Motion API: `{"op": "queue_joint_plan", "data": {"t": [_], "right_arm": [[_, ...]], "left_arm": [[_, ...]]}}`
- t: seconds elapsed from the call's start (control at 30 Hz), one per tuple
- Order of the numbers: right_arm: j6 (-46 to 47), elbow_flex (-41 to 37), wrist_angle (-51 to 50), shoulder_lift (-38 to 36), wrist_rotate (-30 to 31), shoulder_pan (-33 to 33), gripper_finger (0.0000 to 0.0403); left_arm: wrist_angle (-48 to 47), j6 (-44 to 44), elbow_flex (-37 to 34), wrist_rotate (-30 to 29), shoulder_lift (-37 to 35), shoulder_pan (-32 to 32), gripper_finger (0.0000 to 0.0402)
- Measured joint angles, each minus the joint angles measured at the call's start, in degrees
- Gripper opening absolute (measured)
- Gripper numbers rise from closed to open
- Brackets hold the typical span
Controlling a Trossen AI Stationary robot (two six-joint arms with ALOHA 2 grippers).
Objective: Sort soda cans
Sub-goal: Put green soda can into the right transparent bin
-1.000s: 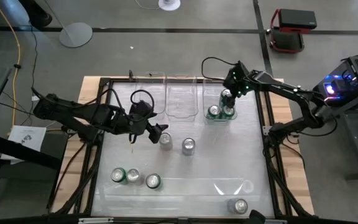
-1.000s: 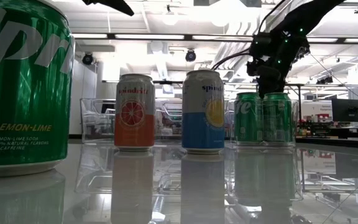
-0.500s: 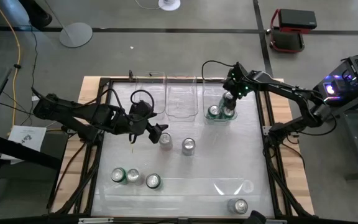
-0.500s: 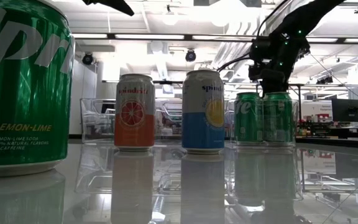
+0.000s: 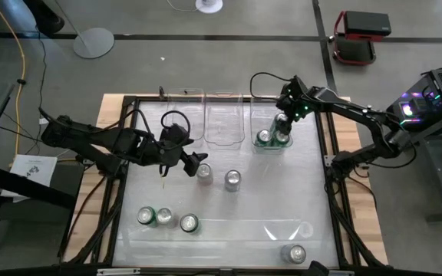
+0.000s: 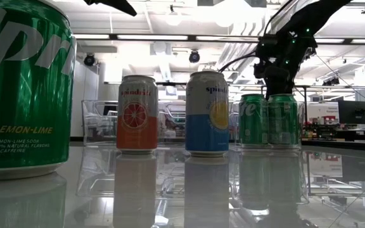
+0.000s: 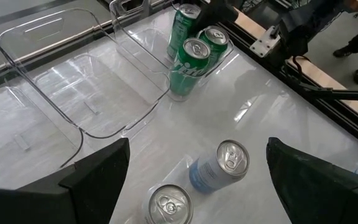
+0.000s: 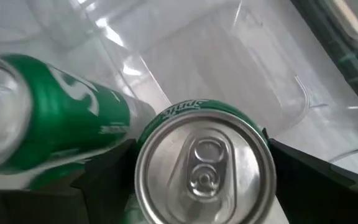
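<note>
Three green soda cans stand in the clear bin (image 5: pixel 272 146) at the far right; one shows as can (image 8: pixel 204 165), with another (image 8: pixel 48 127) beside it. My right gripper (image 5: pixel 282 123) is open, pointing steeply down, its fingers on either side of that can's top. Two Spindrift cans (image 5: pixel 204 172) (image 5: pixel 232 179) stand mid-table, just beyond my open left gripper (image 5: pixel 196 163), which hovers above the table. Three more cans (image 5: pixel 146 216) (image 5: pixel 163 217) (image 5: pixel 189 223) stand near the front left, and one (image 5: pixel 295 253) at the front right.
Two more clear bins (image 5: pixel 184 115) (image 5: pixel 222 123) sit along the far edge, left of the one with cans. A clear tray (image 5: pixel 282 230) lies near the front edge. A black frame (image 5: pixel 330 161) borders the table.
</note>
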Motion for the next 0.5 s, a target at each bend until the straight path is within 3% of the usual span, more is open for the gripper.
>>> {"op": "queue_joint_plan", "data": {"t": [0.33,0.5], "right_arm": [[0.79,0.00,-0.83,-3.93,0.44,0.04,0.0330],[1.65,0.00,0.45,-8.91,4.31,0.02,0.0330]], "left_arm": [[0.02,-0.01,0.00,0.02,0.00,0.00,0.0353],[0.02,-0.94,0.00,0.05,0.00,0.00,0.0353]]}}
